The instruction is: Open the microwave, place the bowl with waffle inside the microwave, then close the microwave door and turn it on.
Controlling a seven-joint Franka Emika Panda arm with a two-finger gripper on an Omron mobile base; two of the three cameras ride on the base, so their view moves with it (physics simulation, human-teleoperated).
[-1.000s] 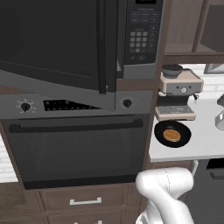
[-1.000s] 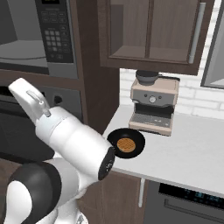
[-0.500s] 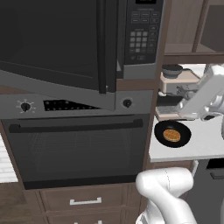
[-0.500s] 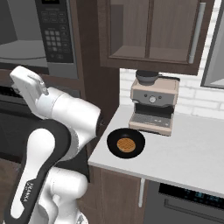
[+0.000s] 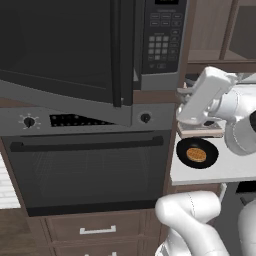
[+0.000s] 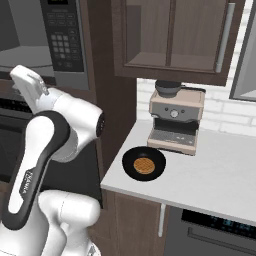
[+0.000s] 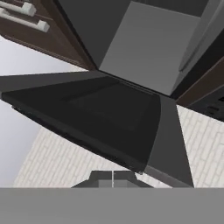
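The microwave (image 5: 162,40) is built in above the oven, with its keypad (image 6: 62,42) on the right. The microwave door (image 5: 60,45) stands open, swung out towards me, and the light grey interior (image 6: 22,52) shows behind it. The bowl with waffle (image 5: 196,153) sits on the white counter to the right of the oven, near the counter's front edge (image 6: 144,165). My white hand (image 5: 202,97) hangs above and just left of the bowl, beside the keypad's lower corner. In the rolled hand view, my gripper (image 7: 113,177) is shut and empty, facing the dark door panel (image 7: 109,113).
A black oven (image 5: 85,170) with knobs and a long bar handle lies below the microwave. A beige coffee machine (image 6: 175,120) stands behind the bowl. Brown wall cabinets (image 6: 170,35) hang over the counter (image 6: 220,185). Drawers (image 5: 95,230) run under the oven.
My arm has swung in from the right side of the left base view to a spot beside the microwave's lower right corner. The bowl and the open door have not moved.
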